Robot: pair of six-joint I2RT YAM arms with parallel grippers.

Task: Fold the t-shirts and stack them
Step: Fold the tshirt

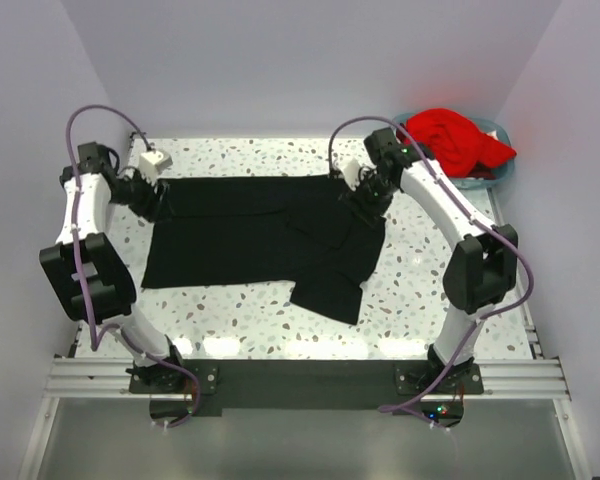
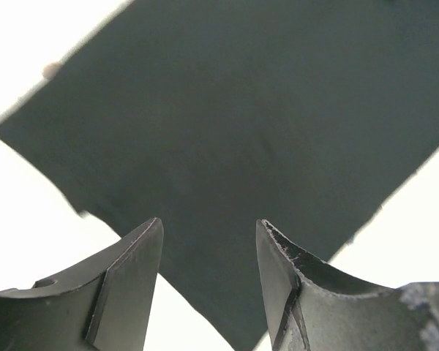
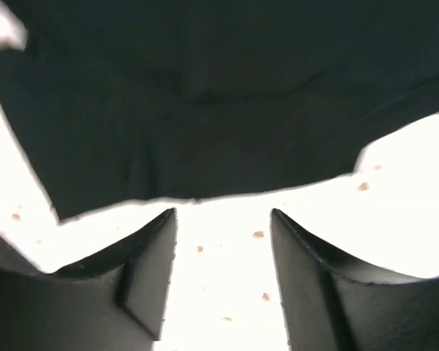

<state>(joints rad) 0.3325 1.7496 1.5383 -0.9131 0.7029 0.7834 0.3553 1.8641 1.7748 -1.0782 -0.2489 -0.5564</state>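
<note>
The black t-shirt [image 1: 260, 240] lies spread flat across the middle of the table, one sleeve sticking out at the front right. My left gripper [image 1: 158, 205] is open and empty over the shirt's far left corner; the wrist view shows black cloth [image 2: 227, 124] beneath the spread jaws [image 2: 208, 241]. My right gripper [image 1: 365, 205] is open and empty at the shirt's far right edge; its wrist view shows the shirt's edge [image 3: 205, 110] just beyond the jaws [image 3: 223, 219] and bare table between them. The red t-shirt [image 1: 455, 138] lies bunched in the basket.
A light blue plastic basket [image 1: 485, 180] stands at the far right corner of the speckled table [image 1: 240, 315]. White walls close in the table on the left, back and right. The arm bases sit on the rail at the near edge.
</note>
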